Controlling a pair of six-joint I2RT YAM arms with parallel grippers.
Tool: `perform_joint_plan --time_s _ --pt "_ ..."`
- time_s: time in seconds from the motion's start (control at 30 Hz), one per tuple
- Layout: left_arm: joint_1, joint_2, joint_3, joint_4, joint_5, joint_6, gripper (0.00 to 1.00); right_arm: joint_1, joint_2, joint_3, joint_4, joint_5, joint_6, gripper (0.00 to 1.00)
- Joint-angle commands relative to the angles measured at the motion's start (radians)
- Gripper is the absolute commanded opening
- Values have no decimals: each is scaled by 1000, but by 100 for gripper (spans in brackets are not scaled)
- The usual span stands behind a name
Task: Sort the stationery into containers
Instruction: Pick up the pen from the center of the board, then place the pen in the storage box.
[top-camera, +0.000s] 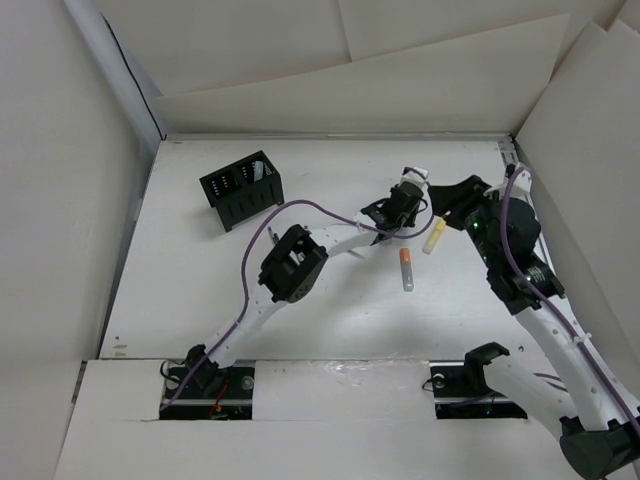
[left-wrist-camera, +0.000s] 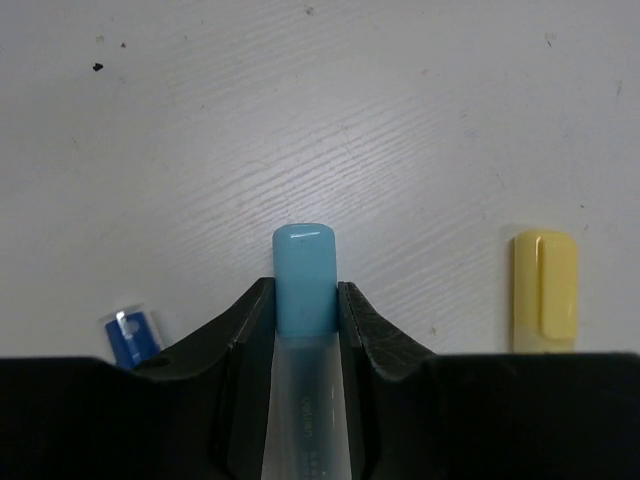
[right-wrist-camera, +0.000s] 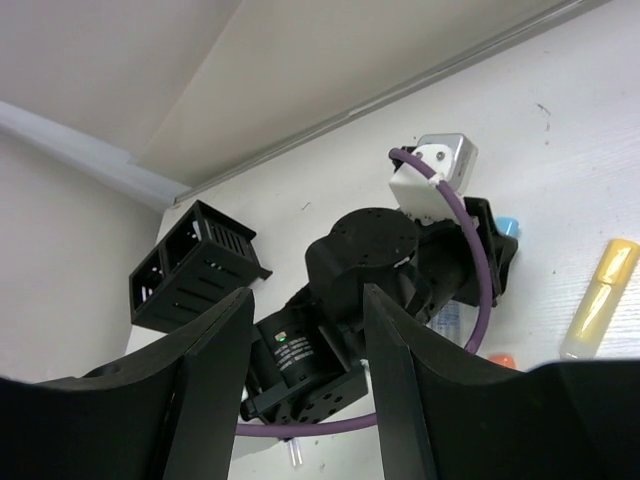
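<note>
My left gripper (left-wrist-camera: 304, 292) is shut on a clear tube with a light-blue cap (left-wrist-camera: 304, 270), low over the white table; the cap sticks out past the fingertips. In the top view this gripper (top-camera: 404, 218) is at the table's middle right. A short yellowish stick (top-camera: 433, 237) lies just right of it and also shows in the left wrist view (left-wrist-camera: 545, 290). An orange-banded marker (top-camera: 407, 268) lies nearer the arms. My right gripper (right-wrist-camera: 307, 295) is open and empty, beside the left wrist (top-camera: 448, 200). The black organiser box (top-camera: 240, 188) stands at the far left.
A small dark-blue-capped clear item (left-wrist-camera: 131, 338) lies left of the left fingers. The left arm's purple cable (right-wrist-camera: 470, 260) loops by its wrist. Paper walls close in the table's back (top-camera: 330, 90) and sides.
</note>
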Motion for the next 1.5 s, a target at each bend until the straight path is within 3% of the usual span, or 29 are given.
perform_joint_plan --time_s 0.0,0.47,0.6,0.77,0.87,1.03,1.23,1.47 --pt "-3 -176 -91 97 23 -19 14 9 -27 6 49 25 -11 54" --pt "21 -559 -428 245 15 -46 10 19 -36 25 49 15 -21 54" --pt "100 -715 -542 280 -81 -57 11 28 -15 14 49 15 -30 54" --pt "288 -823 -662 311 -192 -86 11 28 -4 -6 59 15 -30 54" --pt "415 -854 -695 311 -192 -126 12 37 5 -26 68 15 -30 54" --pt "535 -863 -745 343 -235 -112 12 37 24 -35 77 15 -30 54" --pt "557 -828 -784 457 -330 6 12 46 33 -35 97 -3 -30 54" --pt "566 -748 -729 510 -405 107 12 55 24 -45 106 6 -30 54"
